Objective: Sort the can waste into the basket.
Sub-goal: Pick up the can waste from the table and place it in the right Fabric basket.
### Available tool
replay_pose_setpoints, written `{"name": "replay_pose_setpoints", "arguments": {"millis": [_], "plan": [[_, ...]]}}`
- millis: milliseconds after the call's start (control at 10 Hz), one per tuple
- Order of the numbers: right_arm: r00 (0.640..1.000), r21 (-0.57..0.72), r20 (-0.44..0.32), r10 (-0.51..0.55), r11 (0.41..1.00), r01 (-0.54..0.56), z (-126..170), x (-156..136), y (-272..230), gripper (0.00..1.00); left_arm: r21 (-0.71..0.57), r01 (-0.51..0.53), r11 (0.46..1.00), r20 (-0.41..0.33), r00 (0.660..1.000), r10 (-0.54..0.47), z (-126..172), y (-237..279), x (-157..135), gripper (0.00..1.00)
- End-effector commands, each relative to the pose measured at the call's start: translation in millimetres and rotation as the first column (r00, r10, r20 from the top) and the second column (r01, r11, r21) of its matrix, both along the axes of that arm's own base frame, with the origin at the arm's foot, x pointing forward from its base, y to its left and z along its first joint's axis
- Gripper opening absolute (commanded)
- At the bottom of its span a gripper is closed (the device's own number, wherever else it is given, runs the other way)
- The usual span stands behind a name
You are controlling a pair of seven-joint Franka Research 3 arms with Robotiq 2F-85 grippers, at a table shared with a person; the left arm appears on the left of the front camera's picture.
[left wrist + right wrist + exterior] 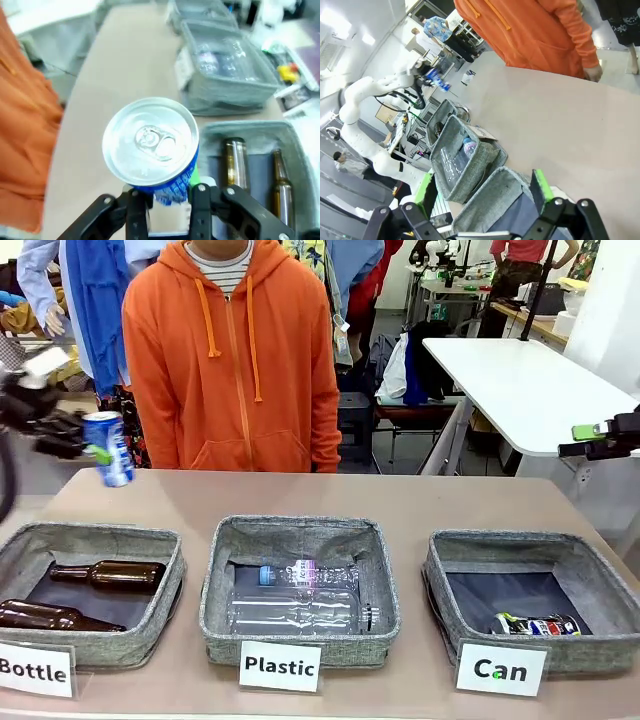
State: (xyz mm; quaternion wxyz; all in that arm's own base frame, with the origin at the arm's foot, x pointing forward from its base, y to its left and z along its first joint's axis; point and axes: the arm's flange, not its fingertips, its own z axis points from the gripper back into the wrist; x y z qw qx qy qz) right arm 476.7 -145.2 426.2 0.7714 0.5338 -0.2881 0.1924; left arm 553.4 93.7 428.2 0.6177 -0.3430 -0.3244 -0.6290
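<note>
Nearest the camera stand three grey baskets. The right one, the Can basket (pixel 598 585), holds a crushed can (pixel 537 625) on its dark bottom. The middle basket (pixel 300 640) holds clear plastic bottles (pixel 300 592), and the left basket (pixel 90 645) brown glass bottles (pixel 105 575). Farther back, above the table's (pixel 400 502) far left corner, the left gripper (pixel 95 452) is clamped on a blue can (pixel 108 447), held upright. At the right edge, the right gripper (pixel 482 192) hangs spread apart with nothing in it.
</note>
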Motion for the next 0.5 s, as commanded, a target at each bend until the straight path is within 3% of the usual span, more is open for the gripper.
{"name": "replay_pose_setpoints", "arguments": {"millis": [0, 200, 300, 400], "plan": [[1.000, -0.023, 0.020, 0.001, 1.000, 0.000, -1, -5, 2, 1.00, 0.064, -0.034, 0.997, 0.034, 0.999, 0.032, 30, 11, -63, 0.15], [1.000, -0.023, 0.020, 0.001, 1.000, 0.000, -1, -5, 2, 1.00, 0.070, -0.058, 0.996, 0.027, 0.998, 0.056, 33, 11, -88, 0.15], [1.000, -0.023, 0.020, 0.001, 1.000, 0.000, -1, -5, 2, 1.00, 0.058, -0.009, 0.998, 0.008, 1.000, 0.008, 29, 11, -89, 0.15], [1.000, -0.023, 0.020, 0.001, 1.000, 0.000, -1, -5, 2, 1.00, 0.048, -0.043, 0.998, 0.032, 0.999, 0.041, 47, 26, -86, 0.15]]}}
